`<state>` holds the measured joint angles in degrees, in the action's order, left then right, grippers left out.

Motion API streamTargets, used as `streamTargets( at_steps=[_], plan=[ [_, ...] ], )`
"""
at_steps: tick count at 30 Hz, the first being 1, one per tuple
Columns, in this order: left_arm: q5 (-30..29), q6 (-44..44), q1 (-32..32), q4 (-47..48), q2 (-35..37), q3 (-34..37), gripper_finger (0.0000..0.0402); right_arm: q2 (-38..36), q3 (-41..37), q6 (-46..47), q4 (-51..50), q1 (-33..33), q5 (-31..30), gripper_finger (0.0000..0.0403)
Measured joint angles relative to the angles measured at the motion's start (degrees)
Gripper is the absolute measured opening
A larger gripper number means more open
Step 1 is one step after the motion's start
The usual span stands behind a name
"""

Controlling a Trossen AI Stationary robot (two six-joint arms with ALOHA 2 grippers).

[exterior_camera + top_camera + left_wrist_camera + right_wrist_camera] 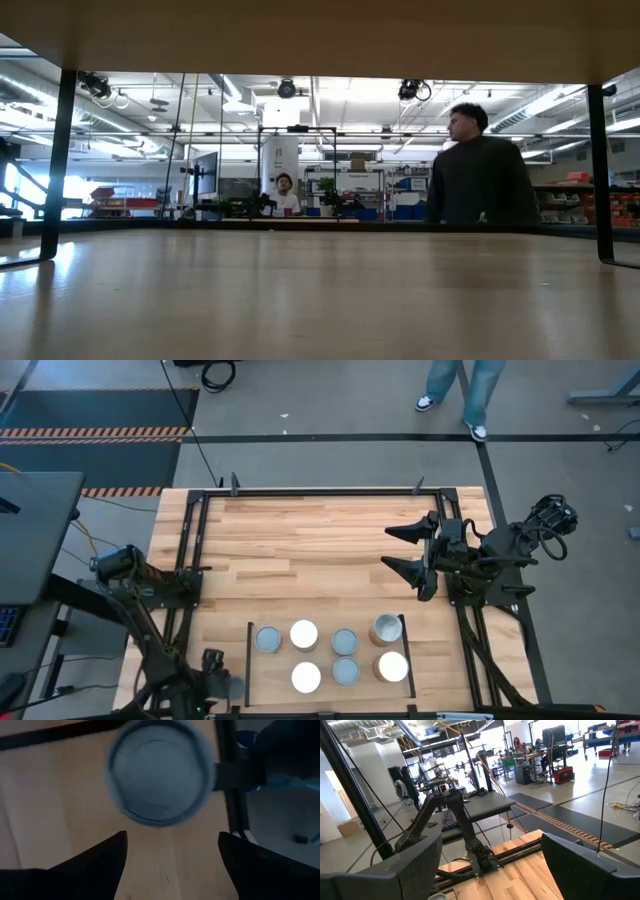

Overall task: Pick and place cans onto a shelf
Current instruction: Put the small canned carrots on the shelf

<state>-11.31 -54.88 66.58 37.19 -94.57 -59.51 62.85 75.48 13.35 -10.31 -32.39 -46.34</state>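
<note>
Several cans stand upright on the shelf (325, 698), a light-wood panel between black rails at the table's near edge. Grey-topped cans (268, 639) (344, 641) (345, 671) and white-topped cans (304, 634) (306, 677) (392, 666) stand in two rows. One tan-sided can (386, 628) is at the far right. My left gripper (222, 685) is open at the shelf's left rail. In its wrist view it (172, 850) is above a grey-topped can (159, 772) and clear of it. My right gripper (403, 550) is open and empty over the table's right middle.
Black frame rails (320, 491) run along the table's far, left and right sides. The shelf's upright rails (249, 660) (405, 655) bound the cans. A person's legs (460, 385) are on the floor beyond the far edge; people (480, 170) show in the room behind.
</note>
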Motion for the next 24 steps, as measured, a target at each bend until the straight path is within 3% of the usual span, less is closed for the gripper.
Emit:
streamTargets(
  at_steps=[6,16,24],
  plan=[
    [1.5,-7.1,-1.5,0.0,-0.3,-0.1,0.0318,0.0,0.0,0.0,0.0,0.0,0.0,0.0348],
    [-2.4,-11.9,-1.5,0.2,-5.8,-2.4,0.0318,0.0,0.0,0.0,0.2,0.0,0.0,0.0348],
    [-11.6,-14.8,-1.4,-4.2,-6.8,-2.5,0.0318,0.0,0.0,0.0,0.4,0.0,0.0,0.0348]
  ],
)
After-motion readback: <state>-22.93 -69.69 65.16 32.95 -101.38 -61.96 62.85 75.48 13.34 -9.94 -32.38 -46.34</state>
